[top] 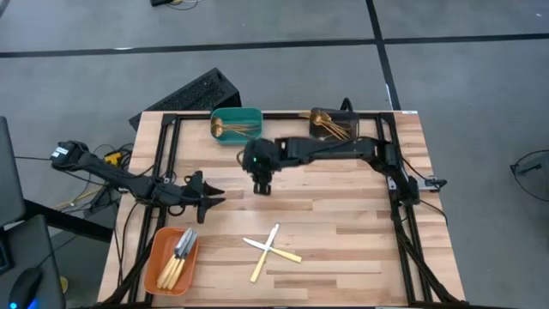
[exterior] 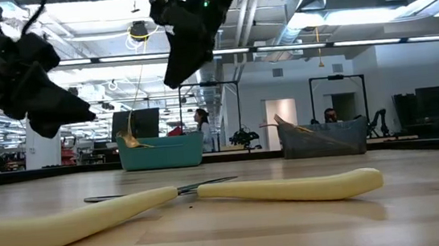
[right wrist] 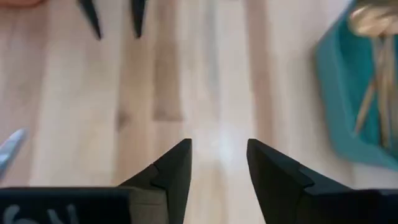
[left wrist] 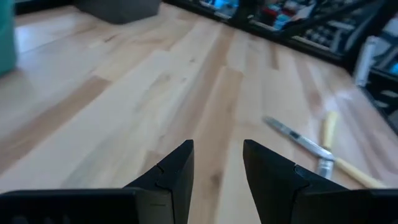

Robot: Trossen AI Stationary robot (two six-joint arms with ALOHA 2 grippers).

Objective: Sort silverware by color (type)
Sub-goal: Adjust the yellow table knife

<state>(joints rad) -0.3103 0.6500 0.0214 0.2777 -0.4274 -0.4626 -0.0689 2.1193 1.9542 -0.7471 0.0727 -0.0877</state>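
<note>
Light butcher-block wooden desk [top: 343, 215], seen from above. Two knives with silver blades and pale cream handles [top: 271, 250] lie crossed on the bare wood near the front edge, touching where they overlap. In the low view the same pair [exterior: 210, 195] lies flat, handles out to the left and right.

Orange oblong bin [top: 159, 266] at the front left corner holds several more pale-handled knives [top: 178, 255], lying roughly parallel. Teal rectangular bin [top: 250, 116] at the back edge holds shiny gold pieces [top: 230, 130]; spoon or fork, cannot tell. Dark grey bin [top: 322, 113] just to its right holds more gold pieces [top: 333, 128].

Left tool [top: 208, 198] hovers over the left-middle of the desk, above bare wood, fingers [left wrist: 171, 174] parted narrowly, nothing between them. Right tool [top: 261, 185] hangs over the middle of the desk, just in front of the teal bin, fingers [right wrist: 171, 171] parted narrowly, empty. Both tools are well apart from the crossed knives.
</note>
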